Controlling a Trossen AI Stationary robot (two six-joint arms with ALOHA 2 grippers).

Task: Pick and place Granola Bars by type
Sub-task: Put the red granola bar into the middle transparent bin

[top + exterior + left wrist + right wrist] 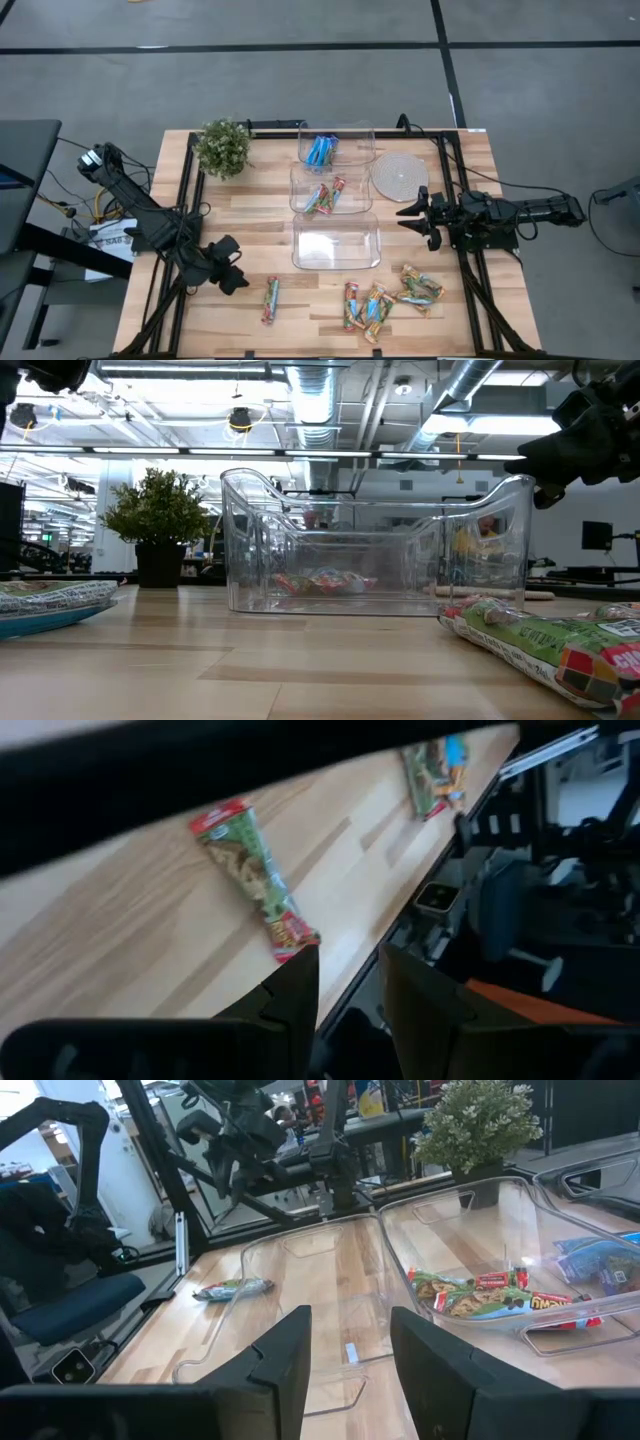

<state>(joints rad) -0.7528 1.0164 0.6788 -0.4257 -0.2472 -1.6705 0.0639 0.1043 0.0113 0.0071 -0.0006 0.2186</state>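
Both pincers are parted and hold nothing: the left pincer point(228, 268) hovers near a lone red-green bar point(271, 300) on the counter point(240, 200), the right pincer point(418, 218) beside the empty tub point(336, 241). More granola bars point(385, 298) lie heaped at the counter's front, their wrappers overlapping and hard to count. In the low view the bars in the middle tub point(320, 581) blur behind clear plastic.

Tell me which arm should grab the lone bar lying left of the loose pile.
Left, probably. The left gripper hangs open right beside that bar, while the right gripper sits past the empty tub, nearer the pile.
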